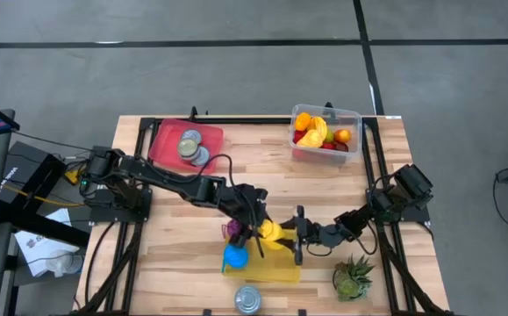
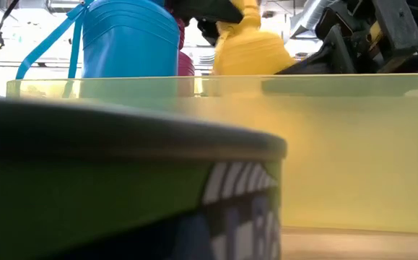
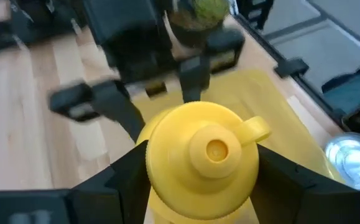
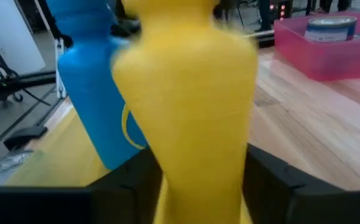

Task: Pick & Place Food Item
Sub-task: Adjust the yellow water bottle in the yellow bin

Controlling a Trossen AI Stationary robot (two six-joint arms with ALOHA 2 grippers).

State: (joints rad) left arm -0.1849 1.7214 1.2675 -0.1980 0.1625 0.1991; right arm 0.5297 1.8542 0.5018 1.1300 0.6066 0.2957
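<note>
Yellow bottle [image 3: 203, 163] stands gripped between the left pincer [image 3: 198, 186] fingers, right pincer [image 4: 204, 180] flanking it.

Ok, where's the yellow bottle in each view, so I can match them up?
High view: yellow bottle low centre, between both grippers.
Low view: upper centre, behind the tray wall.
Left wrist view: centre, cap up.
Right wrist view: centre.
Shared landmark: blue bottle beside it.

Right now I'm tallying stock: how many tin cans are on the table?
4: three tin cans lie in the red tray, one tin can stands at the near table edge. Others may be hidden.
</note>
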